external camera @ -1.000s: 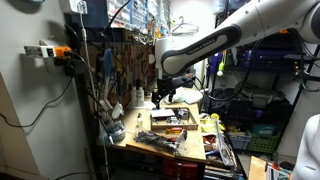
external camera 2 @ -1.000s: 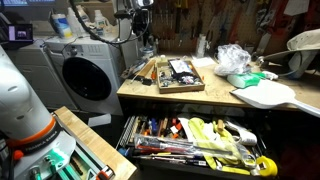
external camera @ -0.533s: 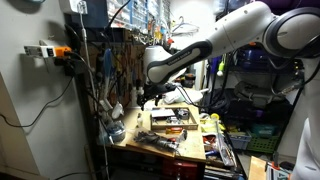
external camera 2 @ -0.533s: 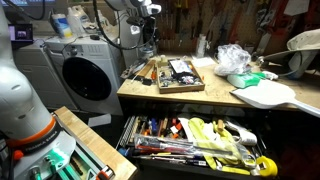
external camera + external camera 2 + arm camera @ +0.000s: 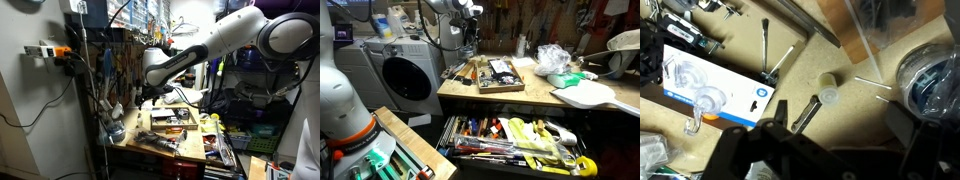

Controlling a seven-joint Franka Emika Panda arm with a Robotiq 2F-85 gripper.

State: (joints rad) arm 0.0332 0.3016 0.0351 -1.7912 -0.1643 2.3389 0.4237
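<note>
My gripper (image 5: 838,125) is open and empty, its two dark fingers (image 5: 771,122) wide apart at the bottom of the wrist view. It hangs above the wooden bench top (image 5: 850,60). Just under it lies a small vial with a white cap (image 5: 825,96). A white and blue blister package (image 5: 710,85) lies to its left, with a thin screwdriver (image 5: 765,48) beyond. In both exterior views the gripper (image 5: 150,95) (image 5: 470,42) is above the back corner of the bench, near the tool wall.
A wooden tray of tools (image 5: 496,75) sits on the bench. An open drawer full of tools (image 5: 515,140) juts out in front. A washing machine (image 5: 405,75) stands beside the bench. A plastic bag (image 5: 552,58) and a white dustpan (image 5: 585,95) lie further along.
The arm has swung towards the tool wall, carrying the gripper over the bench's back corner. The gripper stays open and empty.
</note>
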